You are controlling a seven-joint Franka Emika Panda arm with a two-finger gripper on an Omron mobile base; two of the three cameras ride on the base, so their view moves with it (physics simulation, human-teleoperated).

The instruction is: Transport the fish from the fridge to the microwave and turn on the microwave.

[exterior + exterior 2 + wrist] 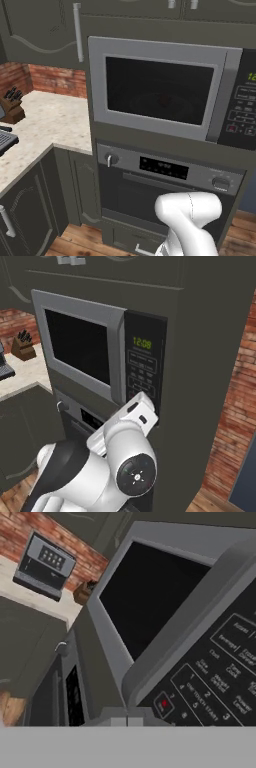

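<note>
brick wall (55,80) | speckled counter (45,125) | microwave (160,92) door closed

My arm (120,456) is a chain of smooth, glossy white shells, rounded like thick tubes and swollen at each joint. One joint ends in a flat dark round cap (136,474) with a small pale mark at its centre and a few tiny light dots around it. Behind it, a broad black band (67,461) wraps the next segment where two white shells meet. The blocky white wrist piece (140,412) carries a small dark rectangular slot. From the left base camera, my white rounded elbow (189,212) shows a thin seam line across its shell.
</note>
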